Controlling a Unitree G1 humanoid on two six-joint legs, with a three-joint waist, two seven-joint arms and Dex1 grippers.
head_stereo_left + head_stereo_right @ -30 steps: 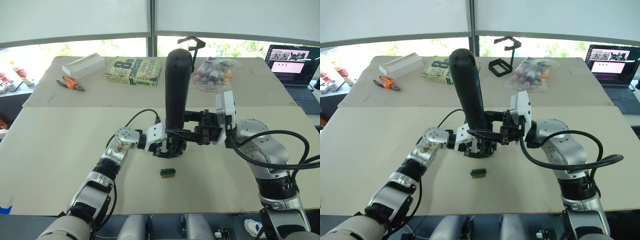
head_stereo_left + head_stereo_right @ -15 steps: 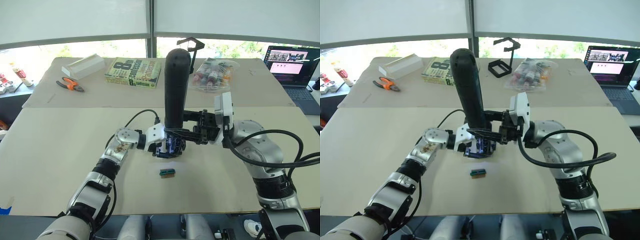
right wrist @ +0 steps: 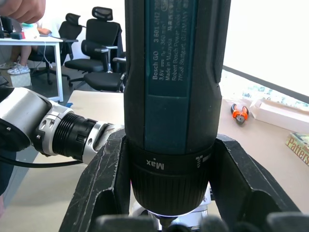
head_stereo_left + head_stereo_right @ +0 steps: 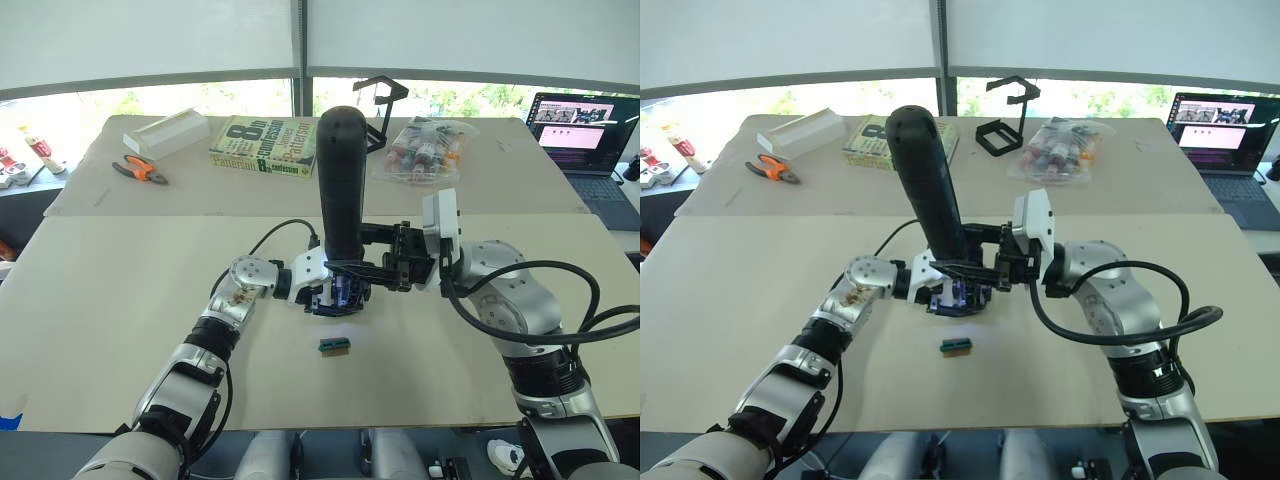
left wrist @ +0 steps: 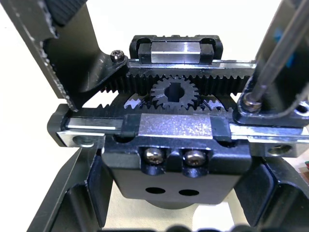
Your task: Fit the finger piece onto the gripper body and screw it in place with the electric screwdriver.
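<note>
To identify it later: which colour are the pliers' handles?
Orange, clearest on the pliers in the left eye view.

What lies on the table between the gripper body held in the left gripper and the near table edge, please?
A small green-and-brown block lies there, just nearer than the gripper body; around it the table is bare. Both eye views show it.

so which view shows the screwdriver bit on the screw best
The left wrist view: the bit runs down to a screw on the gripper body. The right wrist view shows the screwdriver barrel between the fingers; the eye views show it upright, tip hidden.
</note>
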